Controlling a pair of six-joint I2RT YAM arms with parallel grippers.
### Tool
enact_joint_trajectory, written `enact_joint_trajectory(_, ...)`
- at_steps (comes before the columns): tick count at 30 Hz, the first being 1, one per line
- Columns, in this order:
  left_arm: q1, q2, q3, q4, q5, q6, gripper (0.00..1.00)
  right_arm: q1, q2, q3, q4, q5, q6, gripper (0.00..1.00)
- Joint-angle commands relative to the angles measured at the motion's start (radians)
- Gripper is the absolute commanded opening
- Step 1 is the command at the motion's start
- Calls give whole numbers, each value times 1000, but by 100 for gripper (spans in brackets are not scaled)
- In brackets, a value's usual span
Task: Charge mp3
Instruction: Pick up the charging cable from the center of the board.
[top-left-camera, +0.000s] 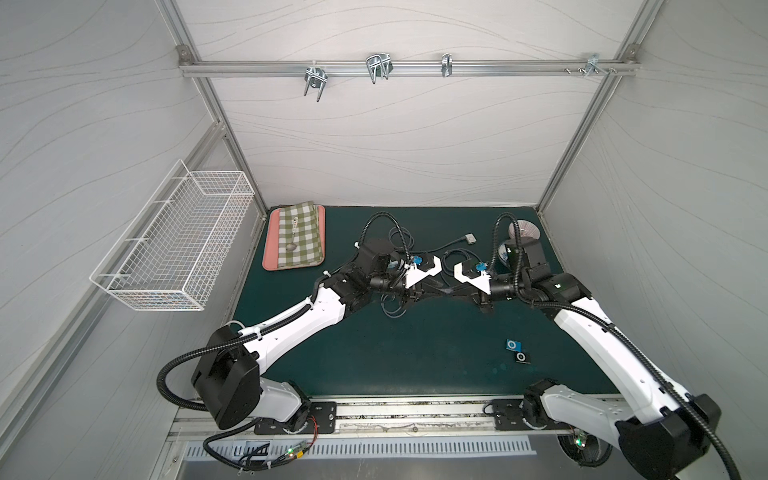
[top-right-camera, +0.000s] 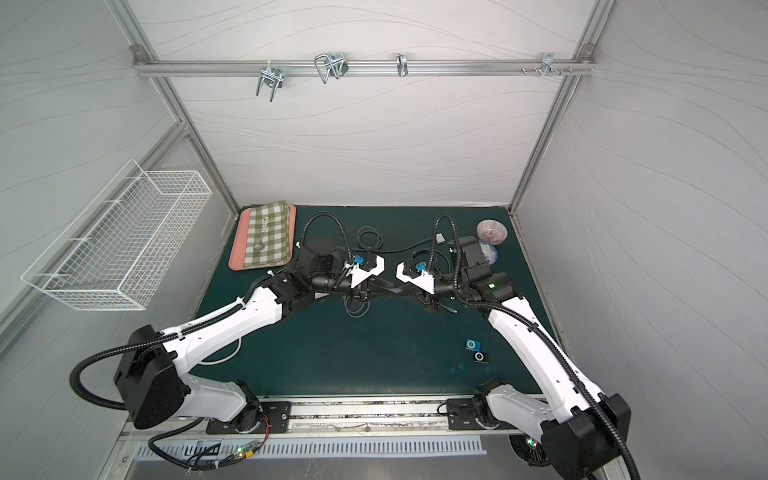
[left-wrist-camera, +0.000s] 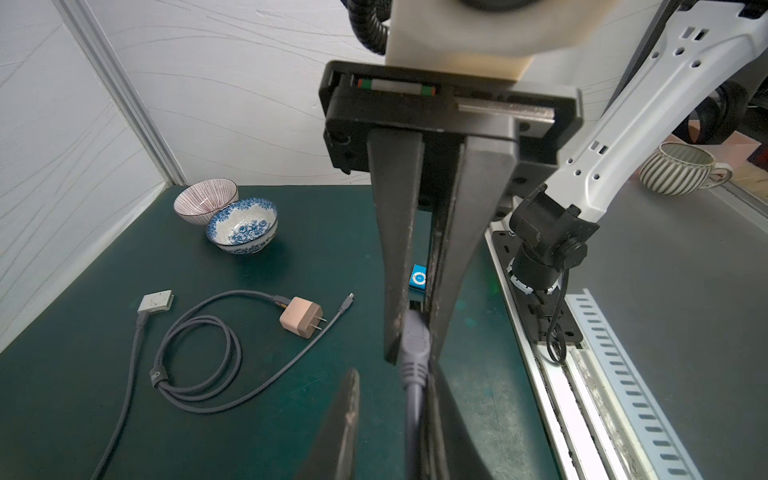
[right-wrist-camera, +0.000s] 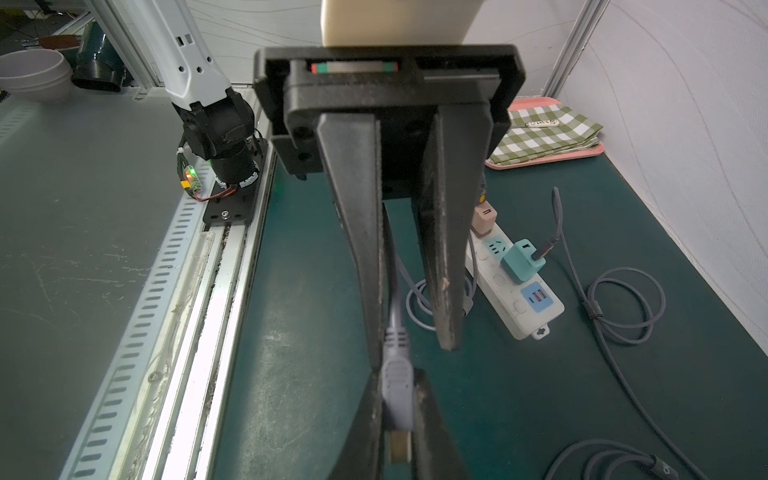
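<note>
Two small mp3 players lie at the front right of the green mat: a blue one (top-left-camera: 513, 344) and a black one (top-left-camera: 521, 357) just in front of it. Mid-table the two grippers meet tip to tip. My right gripper (right-wrist-camera: 399, 415) is shut on the grey plug (right-wrist-camera: 398, 395) of a USB cable, its metal tip (right-wrist-camera: 400, 446) sticking out. My left gripper (left-wrist-camera: 392, 415) has its jaws parted; the grey cable (left-wrist-camera: 413, 407) runs along one finger with a gap to the other. The blue mp3 (left-wrist-camera: 418, 279) shows beyond the fingers.
A white power strip (right-wrist-camera: 536, 316) carries a pink charger (right-wrist-camera: 484, 218) and a teal charger (right-wrist-camera: 519, 262). Loose on the mat are another pink charger (left-wrist-camera: 301, 318), coiled cables and a grey adapter (left-wrist-camera: 156, 301). Two bowls (top-left-camera: 523, 230) stand back right, a tray (top-left-camera: 268, 253) with checked cloth back left.
</note>
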Motion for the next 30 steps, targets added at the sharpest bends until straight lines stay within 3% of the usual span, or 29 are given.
enact_joint_trajectory(1, -7, -19, 29, 84, 27, -8, 16, 3, 7, 28, -1, -48, 1, 4)
enact_joint_trajectory(20, -12, -7, 28, 30, 35, 33, 0, 1, 0, 42, 20, -37, 21, 6)
enact_joint_trajectory(24, -11, -14, 25, 27, 20, 43, 0, 0, 4, 42, 25, -32, 30, 12)
enact_joint_trajectory(27, -11, -25, 21, 32, -2, 53, 0, -5, 7, 33, 25, -9, 39, 32)
enact_joint_trajectory(30, 2, -37, 15, 22, -16, 64, 0, -30, 1, 19, 32, -4, 59, 40)
